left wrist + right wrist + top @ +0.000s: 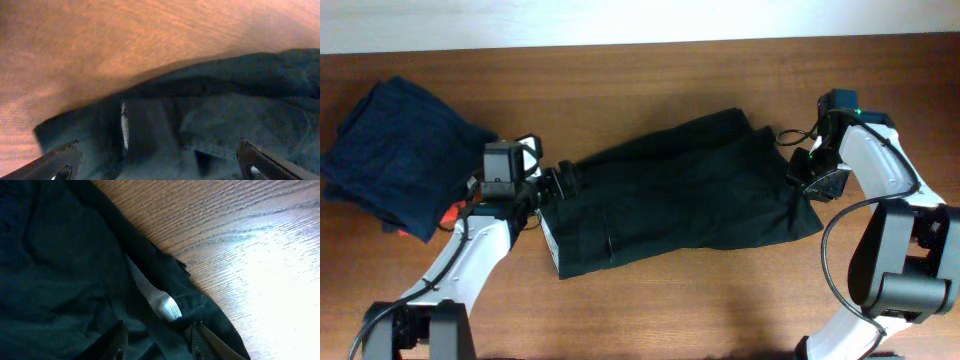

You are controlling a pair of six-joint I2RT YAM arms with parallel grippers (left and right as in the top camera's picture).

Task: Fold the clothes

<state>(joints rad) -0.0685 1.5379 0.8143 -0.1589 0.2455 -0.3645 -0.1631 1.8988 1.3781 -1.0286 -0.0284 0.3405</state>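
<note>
The black shorts [680,190] lie spread flat across the middle of the table, with the legs toward the left. My left gripper [560,183] is open at the shorts' left edge, its fingers wide apart just above the dark fabric [210,115]. The left wrist view shows a thin pale strip [123,131] between folds. My right gripper [798,172] is open at the shorts' right edge. In the right wrist view [160,340] its fingers straddle a fold of black cloth next to the pale grey waistband lining [155,295].
A navy-blue folded garment [395,150] lies at the far left. A small red cloth [452,213] peeks out beside it under my left arm. The brown wooden table [650,75] shows behind the shorts and in front of them.
</note>
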